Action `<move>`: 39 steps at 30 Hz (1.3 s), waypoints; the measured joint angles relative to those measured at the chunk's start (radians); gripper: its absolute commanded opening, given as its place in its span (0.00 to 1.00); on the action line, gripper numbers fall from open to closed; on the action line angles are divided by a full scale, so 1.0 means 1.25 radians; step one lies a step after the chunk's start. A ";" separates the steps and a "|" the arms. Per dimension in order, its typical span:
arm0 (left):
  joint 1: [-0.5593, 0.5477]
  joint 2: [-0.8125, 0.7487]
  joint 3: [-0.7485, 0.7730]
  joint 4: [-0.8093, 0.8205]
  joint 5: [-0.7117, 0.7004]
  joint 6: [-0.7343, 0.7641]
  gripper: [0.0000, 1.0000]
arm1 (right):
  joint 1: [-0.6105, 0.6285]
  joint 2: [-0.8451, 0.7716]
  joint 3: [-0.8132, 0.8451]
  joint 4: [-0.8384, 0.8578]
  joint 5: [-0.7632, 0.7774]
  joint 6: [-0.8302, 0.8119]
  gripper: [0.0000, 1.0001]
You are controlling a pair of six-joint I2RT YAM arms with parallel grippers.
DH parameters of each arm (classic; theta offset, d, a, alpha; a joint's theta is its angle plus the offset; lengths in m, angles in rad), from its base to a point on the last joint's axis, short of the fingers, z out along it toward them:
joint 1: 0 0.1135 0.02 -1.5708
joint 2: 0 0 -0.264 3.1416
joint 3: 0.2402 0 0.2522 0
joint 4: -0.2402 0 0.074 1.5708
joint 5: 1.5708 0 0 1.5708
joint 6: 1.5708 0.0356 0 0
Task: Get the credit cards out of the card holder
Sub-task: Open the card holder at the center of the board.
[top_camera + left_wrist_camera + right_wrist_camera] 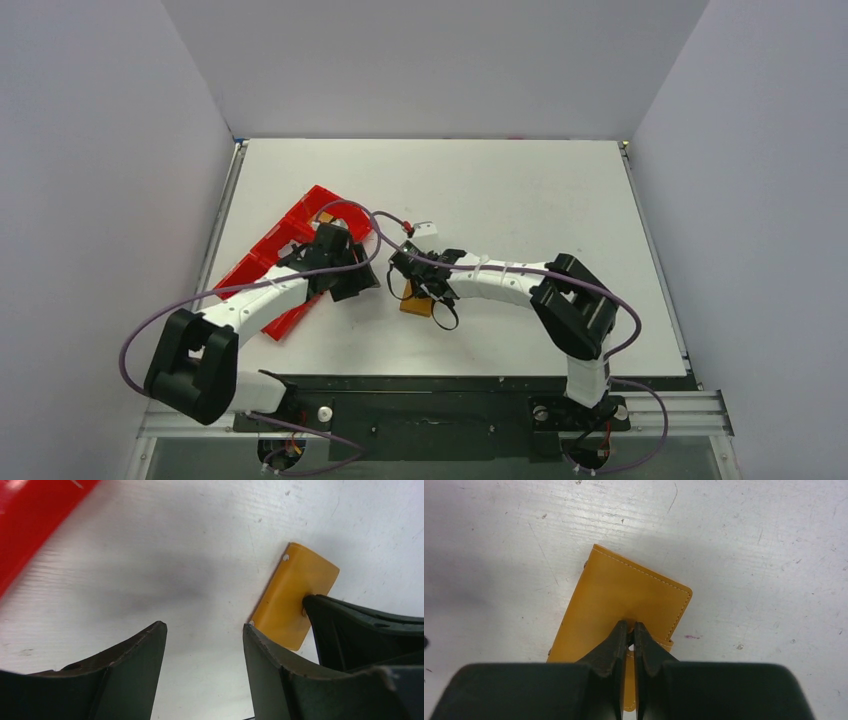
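While the right gripper's (630, 626) jaws sit pinched shut at the strap over the middle of the card holder (624, 595), which lies closed, reaching out on both sides of them, near the red tray (290, 245) on the counter (500, 190) (no credit cards showing), the left gripper (204, 626) hangs wide-jawed between tray and holder.

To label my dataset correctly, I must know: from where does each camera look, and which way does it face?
Top external: high behind the robot, looking down over the table; the left arm and right arm show whole.
Left wrist: on the left arm, looking down at the table; the open left end effector fills the bottom.
Right wrist: on the right arm, looking down; the shut right end effector touches the card holder.
Shared: both wrist views show the card holder.
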 measured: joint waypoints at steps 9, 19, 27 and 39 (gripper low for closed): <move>-0.121 0.103 0.000 0.067 0.015 -0.045 0.40 | -0.041 -0.053 -0.085 0.102 -0.089 0.008 0.00; -0.147 0.166 0.002 0.153 0.020 -0.053 0.38 | -0.080 -0.094 -0.160 0.201 -0.186 0.014 0.00; -0.160 0.189 0.009 0.193 0.024 -0.051 0.38 | -0.110 -0.111 -0.193 0.243 -0.239 0.029 0.00; -0.184 0.207 0.032 0.184 0.009 -0.053 0.39 | -0.150 -0.208 -0.214 0.209 -0.250 0.042 0.00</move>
